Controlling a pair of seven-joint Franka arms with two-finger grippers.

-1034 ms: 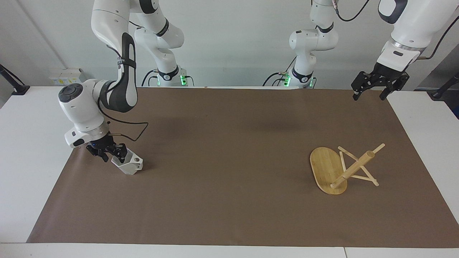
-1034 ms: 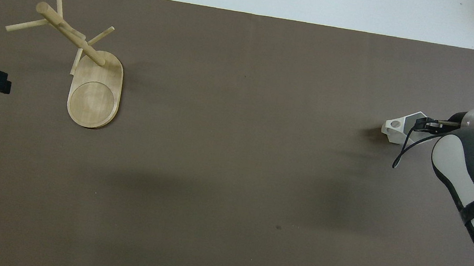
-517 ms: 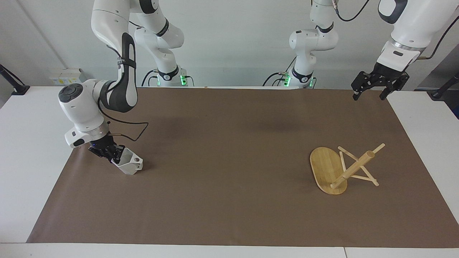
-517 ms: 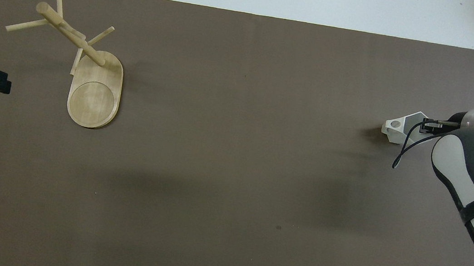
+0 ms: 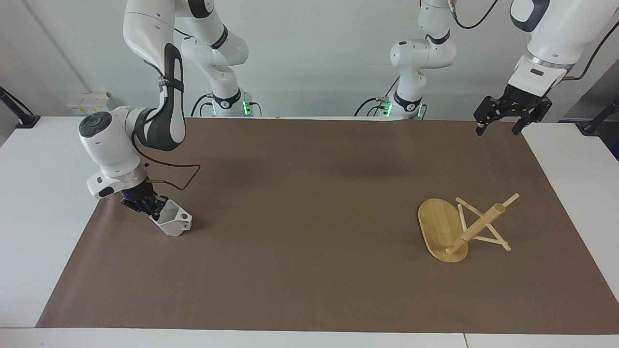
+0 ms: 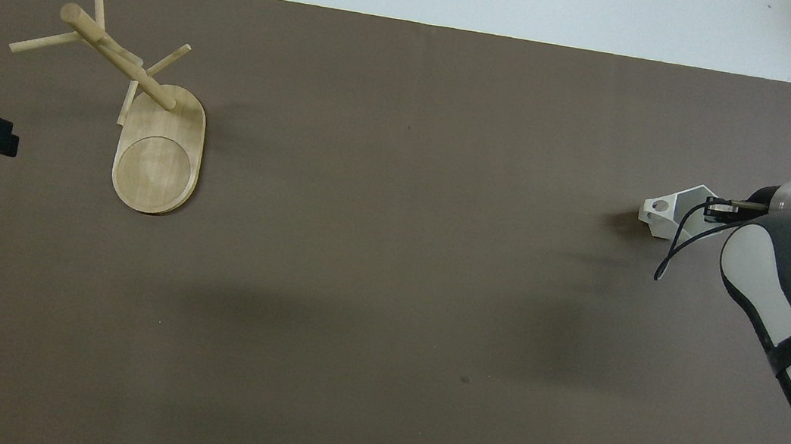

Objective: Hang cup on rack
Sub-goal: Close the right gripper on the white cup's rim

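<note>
Going across the facing view from its left edge, the right arm bends down from the upper left of the frame, and the right gripper sits low at the middle left, just above the brown mat. Its fingers are pinched together on the rim of the cup, one finger inside the mouth and one outside. The cup is white and faceted, tilted with its mouth turned up toward the gripper, its holed handle pointing toward the frame's center. Its lower edge looks to be at the mat, though whether it rests there or is just clear cannot be told. In the overhead view the same cup shows at the middle right, partly hidden by the right arm's wrist.

The center of the mat is bare.

Further along, at the lower right of the facing view, the rack stands upright, its oval base flat on the mat and its post slanting up toward the frame's right, the thin pegs crossing around it. The overhead view shows the rack at the upper left.

At the upper right of the facing view the left gripper waits over the mat's corner, its fingers spread wide with nothing between them.
</note>
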